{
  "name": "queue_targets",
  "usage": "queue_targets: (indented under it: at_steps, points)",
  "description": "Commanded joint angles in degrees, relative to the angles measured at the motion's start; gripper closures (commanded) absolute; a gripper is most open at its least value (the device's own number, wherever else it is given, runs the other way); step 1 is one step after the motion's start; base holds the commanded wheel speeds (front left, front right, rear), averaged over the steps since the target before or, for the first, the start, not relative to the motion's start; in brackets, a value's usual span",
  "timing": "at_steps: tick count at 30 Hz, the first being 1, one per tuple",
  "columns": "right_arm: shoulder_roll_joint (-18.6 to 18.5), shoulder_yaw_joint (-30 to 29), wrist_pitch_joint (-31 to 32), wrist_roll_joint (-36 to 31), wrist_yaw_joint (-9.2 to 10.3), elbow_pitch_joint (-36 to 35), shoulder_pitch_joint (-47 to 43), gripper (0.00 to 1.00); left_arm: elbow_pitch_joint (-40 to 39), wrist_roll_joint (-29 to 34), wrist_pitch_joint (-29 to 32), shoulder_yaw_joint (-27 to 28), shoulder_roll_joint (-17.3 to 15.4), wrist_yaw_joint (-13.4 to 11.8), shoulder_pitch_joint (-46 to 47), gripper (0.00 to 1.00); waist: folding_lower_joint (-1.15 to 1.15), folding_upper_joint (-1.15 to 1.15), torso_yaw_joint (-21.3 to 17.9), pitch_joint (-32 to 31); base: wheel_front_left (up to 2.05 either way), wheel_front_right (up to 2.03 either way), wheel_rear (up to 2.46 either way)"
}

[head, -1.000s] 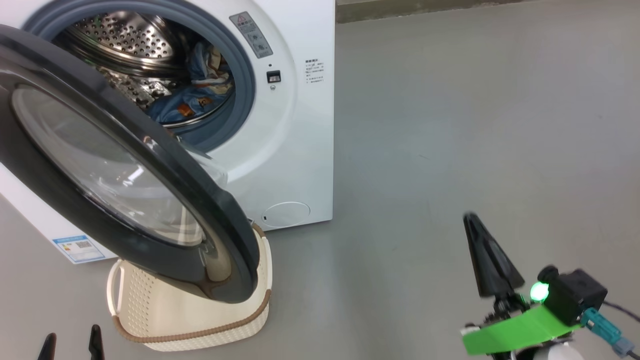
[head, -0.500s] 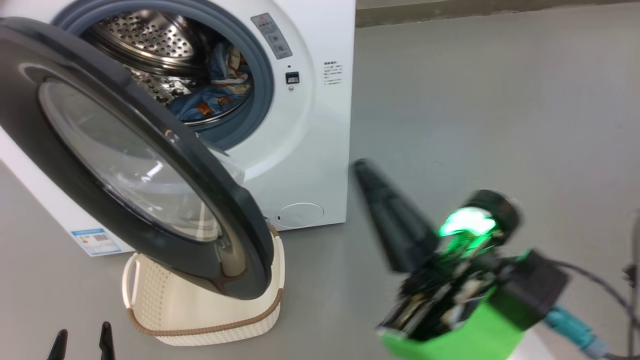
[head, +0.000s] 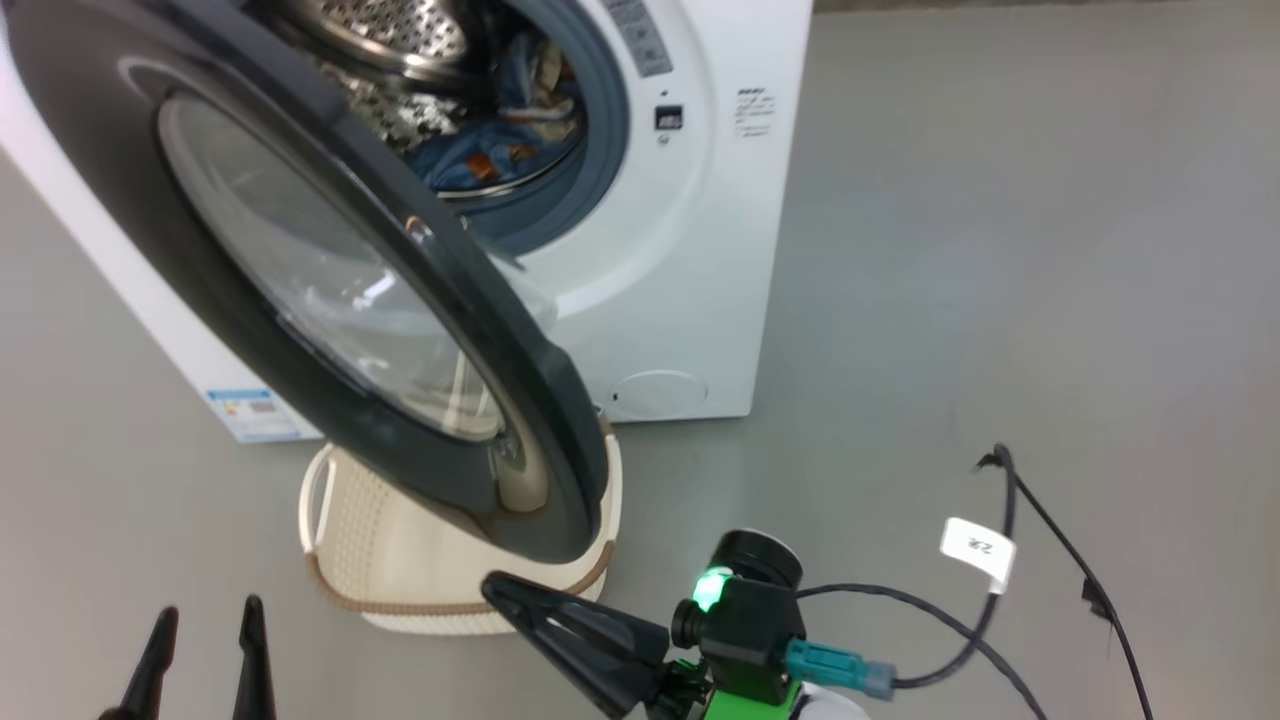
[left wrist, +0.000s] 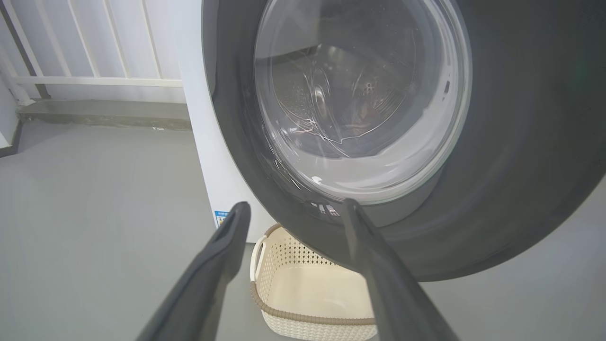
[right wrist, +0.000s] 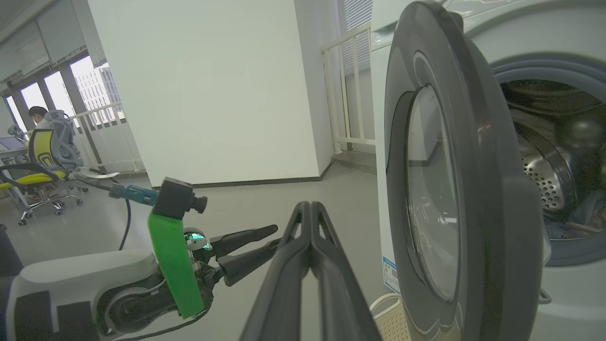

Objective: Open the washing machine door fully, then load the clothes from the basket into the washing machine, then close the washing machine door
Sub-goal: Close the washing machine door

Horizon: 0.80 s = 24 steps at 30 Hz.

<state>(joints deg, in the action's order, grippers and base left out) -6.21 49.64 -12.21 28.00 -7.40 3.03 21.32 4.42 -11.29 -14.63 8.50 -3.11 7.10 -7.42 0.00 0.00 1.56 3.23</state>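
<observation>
Grey floor point(head: 1000, 250) spreads beneath everything. At the head view's lower left, the left gripper point(head: 208, 610) hovers with its fingers spread apart, grasping nothing. Beside it the washing machine door point(head: 110, 190) stands swung partly open. Its lower rim hangs over the basket point(head: 400, 585), which sits on the floor just before the washing machine point(head: 720, 250). The clothes point(head: 500, 150) lie inside the drum point(head: 400, 25). The right gripper point(head: 495, 588) is clenched and empty, its tip near the basket's front rim. A black cable point(head: 1050, 545) with a white tag point(head: 977, 548) trails over the floor at the right.
</observation>
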Motion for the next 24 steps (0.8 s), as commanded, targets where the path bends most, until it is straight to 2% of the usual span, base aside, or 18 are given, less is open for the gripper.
queue_targets:
  at_steps: [1, 7, 14, 24]
  points:
    - [1.1, 0.6, -0.4, 0.2, -0.09, -0.6, 1.7, 1.0, -1.3, 0.3, -0.4, 1.6, -0.6, 0.2, 2.8, 0.0, 0.0, 0.0, 2.0, 2.1, 0.0, 0.0, 0.0]
    - [2.0, -0.7, -1.8, 0.1, -0.09, 8.5, 3.1, 1.0, -1.4, -0.4, -0.4, 1.2, -0.6, 0.3, 5.0, 0.0, 0.0, 0.0, 4.0, 5.0, 0.0, 0.0, 0.0]
    - [2.9, -3.1, -2.7, -0.4, -0.09, 14.1, 5.7, 1.0, -1.0, -1.4, -0.4, 0.6, -0.8, 0.4, 7.0, 0.0, 0.0, 0.0, 5.3, 7.7, 0.0, 0.0, 0.0]
    - [3.3, -15.2, -2.8, -3.7, -0.09, 14.3, 6.9, 1.0, -1.0, -2.7, -0.4, -1.0, -1.5, 0.4, 9.2, 0.0, 0.0, 0.0, 6.2, 10.6, 0.0, 0.0, 0.0]
